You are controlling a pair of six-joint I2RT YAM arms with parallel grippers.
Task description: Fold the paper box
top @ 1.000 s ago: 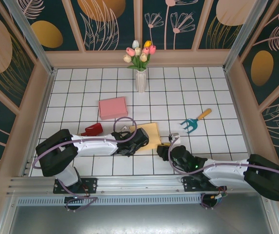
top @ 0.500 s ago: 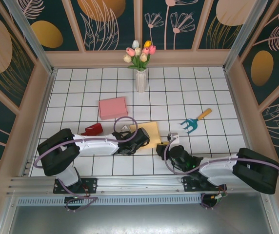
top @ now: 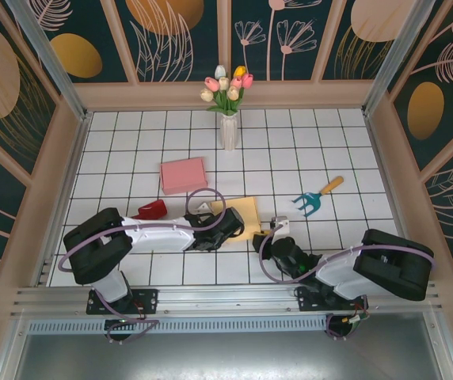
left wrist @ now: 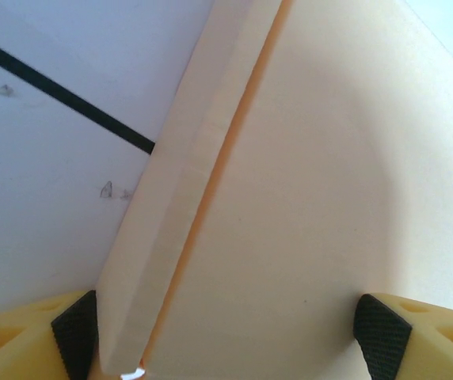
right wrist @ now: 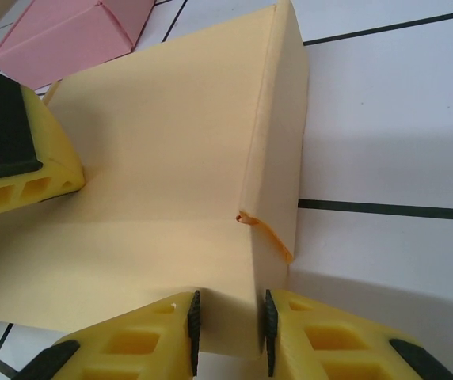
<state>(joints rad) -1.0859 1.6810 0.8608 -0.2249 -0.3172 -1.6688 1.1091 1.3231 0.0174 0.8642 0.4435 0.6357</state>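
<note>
Right arm swung in; right gripper (right wrist: 228, 321) stays clamped on box (right wrist: 155, 182) flap, standing it up. Left gripper (left wrist: 226, 332) apart, astride box. 1 wall forming.

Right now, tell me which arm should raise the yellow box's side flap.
Right. The right gripper pinches the upturned flap at its near edge; the left gripper stands wide open over the flat panel, gripping nothing.

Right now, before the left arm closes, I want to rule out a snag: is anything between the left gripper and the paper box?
Nothing visible. The left gripper, open, straddles the flat panel and side edge of the paper box, and the right gripper pinches a raised wall of it. The pink box lies apart, farther back.
</note>
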